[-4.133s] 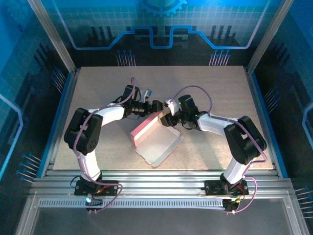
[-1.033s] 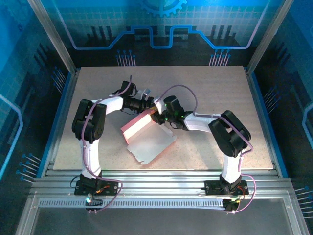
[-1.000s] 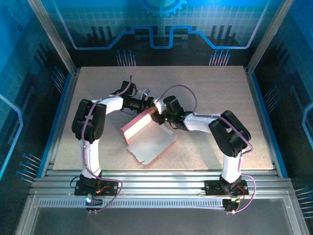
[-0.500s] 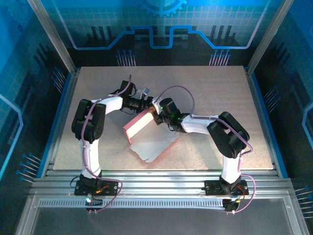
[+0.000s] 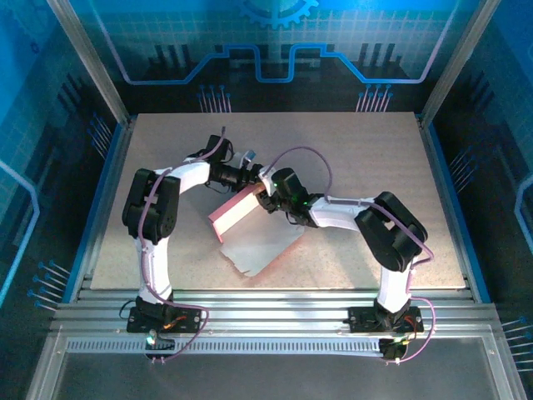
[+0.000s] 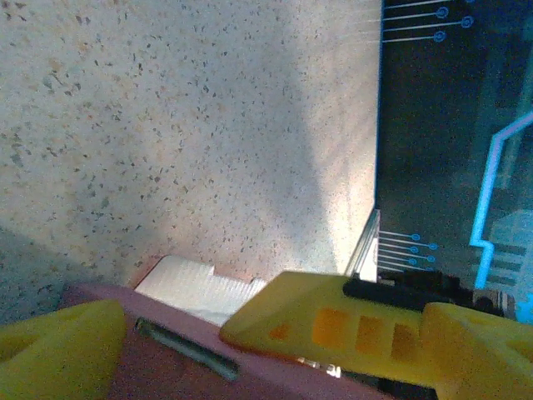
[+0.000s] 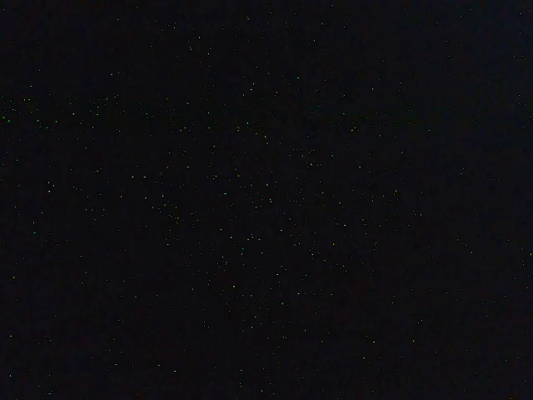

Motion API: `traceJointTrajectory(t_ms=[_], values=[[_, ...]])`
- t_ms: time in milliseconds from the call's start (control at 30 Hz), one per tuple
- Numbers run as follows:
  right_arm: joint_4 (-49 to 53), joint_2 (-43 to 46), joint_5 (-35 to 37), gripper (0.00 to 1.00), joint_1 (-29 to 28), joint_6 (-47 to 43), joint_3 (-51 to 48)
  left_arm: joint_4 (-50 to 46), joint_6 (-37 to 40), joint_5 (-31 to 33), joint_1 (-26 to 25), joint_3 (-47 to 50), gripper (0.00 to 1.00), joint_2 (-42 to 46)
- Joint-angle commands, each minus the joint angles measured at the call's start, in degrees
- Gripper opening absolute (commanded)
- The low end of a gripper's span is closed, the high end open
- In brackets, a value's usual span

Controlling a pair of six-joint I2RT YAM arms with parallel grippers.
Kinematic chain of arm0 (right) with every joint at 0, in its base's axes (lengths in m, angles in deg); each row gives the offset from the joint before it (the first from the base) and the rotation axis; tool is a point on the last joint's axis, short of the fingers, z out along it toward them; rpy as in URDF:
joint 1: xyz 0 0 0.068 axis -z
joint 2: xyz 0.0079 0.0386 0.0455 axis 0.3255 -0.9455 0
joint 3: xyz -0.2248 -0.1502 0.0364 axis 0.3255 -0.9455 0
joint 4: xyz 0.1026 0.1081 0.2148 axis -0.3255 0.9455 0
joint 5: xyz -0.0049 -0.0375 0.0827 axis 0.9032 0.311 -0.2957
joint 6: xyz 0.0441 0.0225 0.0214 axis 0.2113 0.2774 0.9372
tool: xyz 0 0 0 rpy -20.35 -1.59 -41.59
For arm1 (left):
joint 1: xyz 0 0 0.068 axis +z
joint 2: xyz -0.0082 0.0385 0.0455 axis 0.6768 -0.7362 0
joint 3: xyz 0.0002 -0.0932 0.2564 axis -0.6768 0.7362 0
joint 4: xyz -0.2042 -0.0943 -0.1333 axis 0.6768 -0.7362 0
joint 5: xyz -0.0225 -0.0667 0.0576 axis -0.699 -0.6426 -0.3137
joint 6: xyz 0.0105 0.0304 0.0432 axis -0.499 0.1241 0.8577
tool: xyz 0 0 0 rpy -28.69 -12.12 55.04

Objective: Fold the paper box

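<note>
Near the middle of the top view, the paper box (image 5: 254, 243) lies on the speckled beige table (image 5: 375, 158), with bare surface all round it out to the metal rails (image 5: 108, 193). Its thin pink wall stands raised, with the long axis running lower left to upper right, and the whitish panel lies flat toward the lower right. The left gripper (image 5: 251, 177) has its yellow fingers (image 6: 333, 325) spread wide, with the pink edge between them. The right gripper (image 5: 268, 198) meets the wall's upper-right end, but I cannot tell whether it pinches.
</note>
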Motion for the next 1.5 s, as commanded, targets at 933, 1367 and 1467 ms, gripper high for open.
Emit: traceJointTrajectory(t_ms=[933,1367,1467], values=[[12.77,45.33,-14.88,1.00,2.74,12.53,-28.83,-37.00,23.00,39.07,-13.11,-18.78,0.85,7.92],[20.42,61.17,-25.40,1.00,15.60,17.27,-34.01,-47.48,28.60,43.54,-16.20,-28.44,0.71,0.25],[20.17,61.54,-25.70,1.00,16.40,17.75,-34.57,-48.05,28.90,43.91,-16.36,-28.62,0.65,-0.43]])
